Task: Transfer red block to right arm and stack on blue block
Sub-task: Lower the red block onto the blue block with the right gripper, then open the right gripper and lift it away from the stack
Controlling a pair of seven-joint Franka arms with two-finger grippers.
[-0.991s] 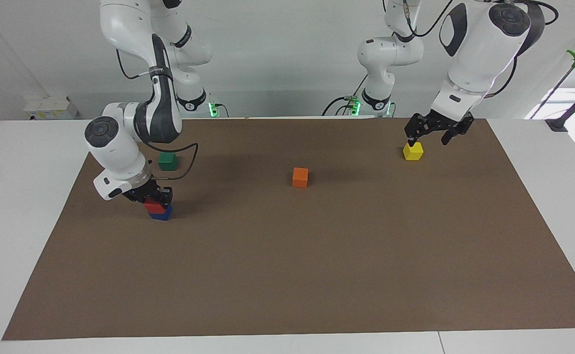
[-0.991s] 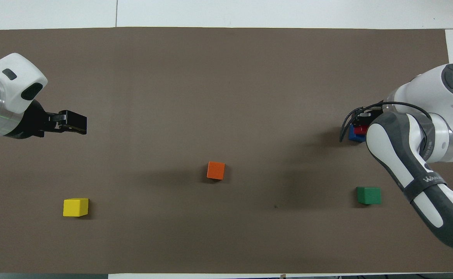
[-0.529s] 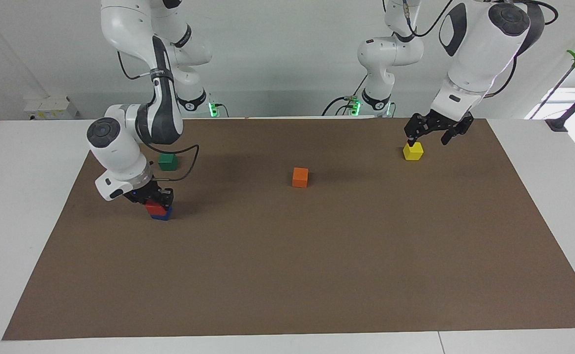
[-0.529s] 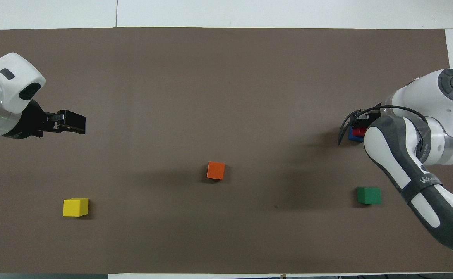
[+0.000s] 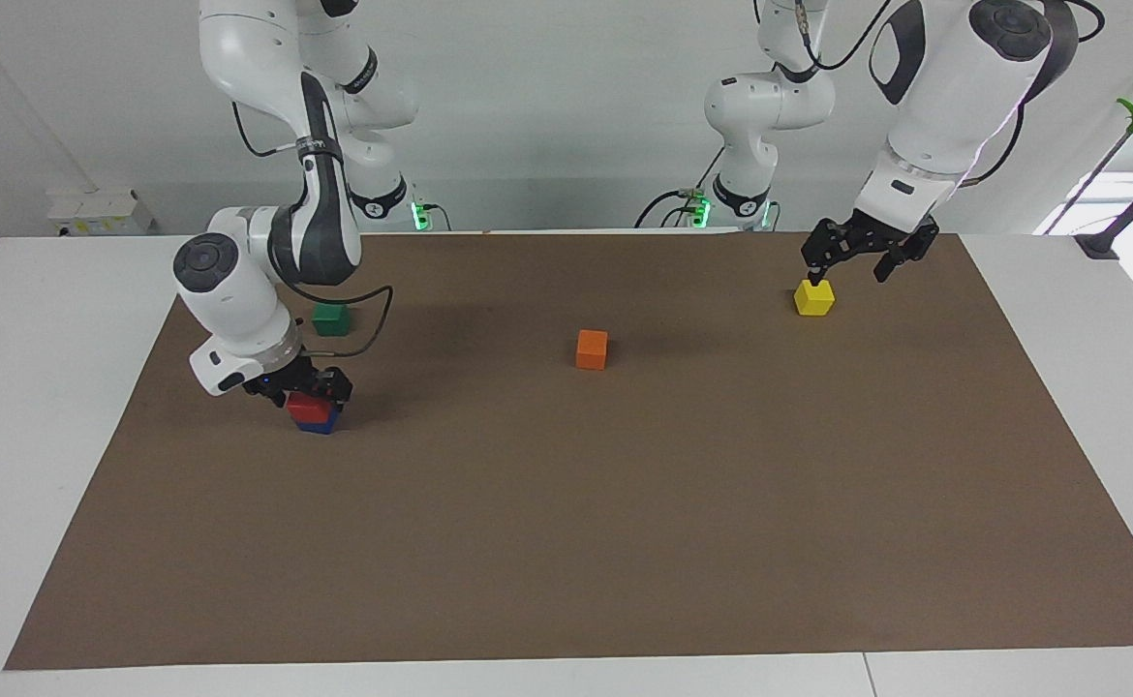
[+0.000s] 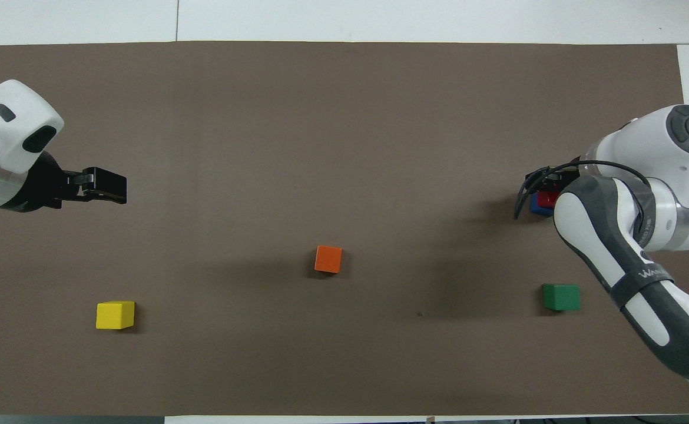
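Observation:
The red block (image 5: 310,407) sits on top of the blue block (image 5: 319,424) on the brown mat, toward the right arm's end of the table. My right gripper (image 5: 311,393) is low over this stack, open, with a finger on either side of the red block. In the overhead view the right arm's forearm covers most of the stack; only an edge of the red block (image 6: 547,199) and of the blue block (image 6: 536,206) shows beside the right gripper (image 6: 550,179). My left gripper (image 5: 847,273) hangs open and empty in the air by the yellow cube (image 5: 813,297), and shows side-on as the left gripper (image 6: 109,185).
An orange cube (image 5: 592,348) lies mid-mat. A green cube (image 5: 330,318) stands nearer to the robots than the stack, under the right arm's elbow. The yellow cube (image 6: 115,314) is at the left arm's end. The mat (image 5: 625,532) is bare farther from the robots.
The right gripper's fingers have spread apart off the red block, which stays on the blue block. The left arm has hardly moved.

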